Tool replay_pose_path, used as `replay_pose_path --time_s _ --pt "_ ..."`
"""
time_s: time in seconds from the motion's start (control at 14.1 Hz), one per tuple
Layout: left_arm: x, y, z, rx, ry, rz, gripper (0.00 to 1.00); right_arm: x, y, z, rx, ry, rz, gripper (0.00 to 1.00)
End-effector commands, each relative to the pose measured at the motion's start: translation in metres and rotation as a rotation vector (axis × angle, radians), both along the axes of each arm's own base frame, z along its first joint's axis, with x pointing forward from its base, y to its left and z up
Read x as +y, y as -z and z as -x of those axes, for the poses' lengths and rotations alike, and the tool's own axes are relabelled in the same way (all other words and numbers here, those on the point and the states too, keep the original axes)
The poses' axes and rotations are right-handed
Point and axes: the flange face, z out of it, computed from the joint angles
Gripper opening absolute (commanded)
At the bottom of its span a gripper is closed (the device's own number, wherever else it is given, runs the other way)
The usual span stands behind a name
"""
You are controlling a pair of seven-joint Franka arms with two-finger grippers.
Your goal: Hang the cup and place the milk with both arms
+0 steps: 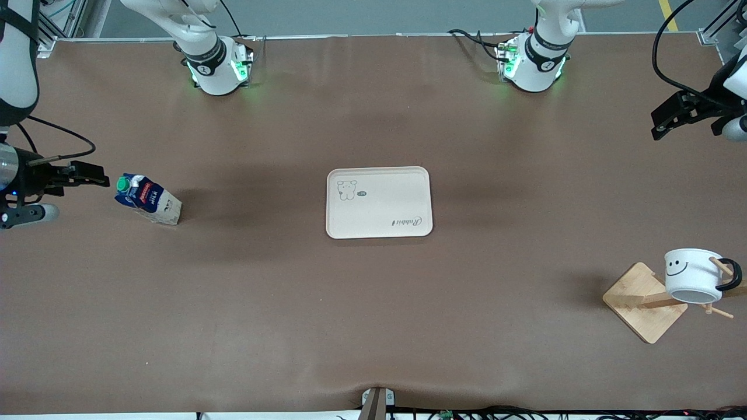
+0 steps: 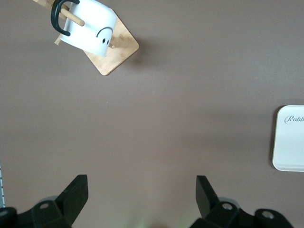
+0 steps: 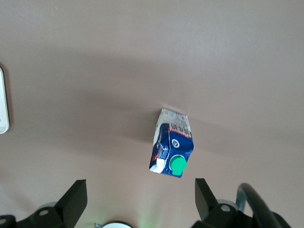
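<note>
The white cup (image 1: pixel 690 274) with the smiley face hangs by its black handle on a peg of the wooden rack (image 1: pixel 642 300) at the left arm's end of the table; it also shows in the left wrist view (image 2: pixel 90 28). The dark-blue milk (image 1: pixel 149 199) with a green cap stands on the table at the right arm's end and shows in the right wrist view (image 3: pixel 172 149). My left gripper (image 1: pixel 662 121) is open and empty in the air over the table edge (image 2: pixel 141 190). My right gripper (image 1: pixel 96 175) is open and empty, up beside the milk (image 3: pixel 140 194).
A cream tray (image 1: pixel 379 201) with a bear drawing lies in the middle of the table, between the milk and the rack. Its edge shows in the left wrist view (image 2: pixel 289 137) and in the right wrist view (image 3: pixel 2 104). The rack's square base (image 2: pixel 118 50) rests on the brown tabletop.
</note>
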Motion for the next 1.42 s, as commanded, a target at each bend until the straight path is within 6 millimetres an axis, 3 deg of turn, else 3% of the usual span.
replay_pose_path --time_s 0.0,0.36,0.5,0.57,0.71,0.92,1.21,1.35 --pt "-0.007 -0.005 0.009 0.009 0.009 0.054 1.00 0.002 -0.021 -0.014 -0.047 -0.001 0.028 1.00" --pt "-0.012 -0.003 0.009 0.020 -0.001 0.089 1.00 -0.013 -0.021 -0.020 -0.068 0.029 0.010 1.00" --pt "-0.019 -0.003 0.011 0.028 -0.054 0.087 1.00 -0.034 -0.029 -0.002 -0.027 0.083 -0.120 1.00" --pt "-0.027 -0.002 0.011 0.030 -0.064 0.079 1.00 -0.042 -0.022 0.006 0.043 0.102 -0.169 1.00" --pt "-0.032 -0.001 0.010 0.028 -0.042 0.070 1.00 -0.053 -0.023 0.006 0.038 0.105 -0.215 1.00" --pt "-0.029 -0.004 0.009 0.024 -0.022 0.071 1.00 -0.049 -0.070 0.000 -0.082 0.075 -0.135 1.00" --pt "-0.022 -0.008 0.005 0.018 0.009 0.072 1.00 -0.036 -0.099 0.016 -0.113 0.063 -0.124 1.00" --pt "-0.017 -0.008 0.005 0.018 0.043 0.073 1.00 -0.023 -0.099 0.028 -0.083 0.098 -0.115 1.00"
